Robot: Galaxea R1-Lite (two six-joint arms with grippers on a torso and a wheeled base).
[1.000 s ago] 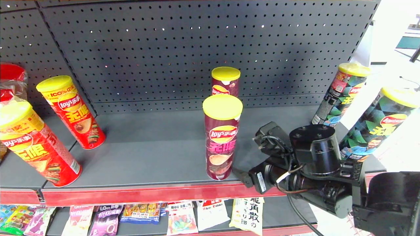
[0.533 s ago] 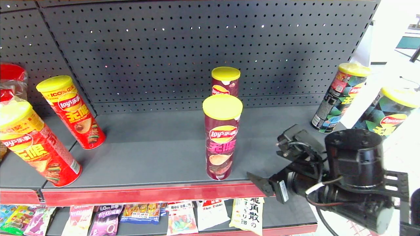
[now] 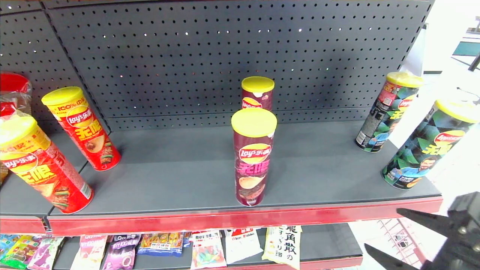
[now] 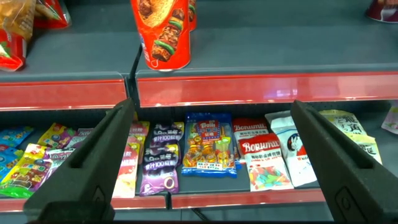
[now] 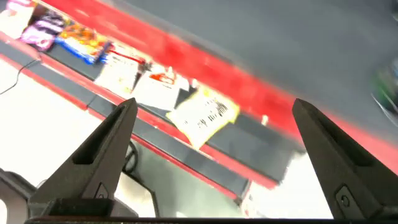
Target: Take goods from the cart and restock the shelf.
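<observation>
Right gripper (image 3: 382,228) open, empty, low beside right end of shelf (image 3: 180,176); left gripper (image 4: 209,107) open, empty, facing snack bags (image 4: 208,146)

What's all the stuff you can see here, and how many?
shelf: one, grey with red front edge
pegboard: one, dark grey, behind cans
red cans: two, red with yellow lids, shelf's left end
maroon cans: two, yellow lids, middle, one behind the other
green-black cans: two, yellow lids, right end
red-topped package: one, far left edge, cut off
snack packets: many, mixed colours, lower shelf
left gripper: one, black, fingers open, facing lower shelf
right gripper: one, black, fingers open, low by shelf's right end
</observation>
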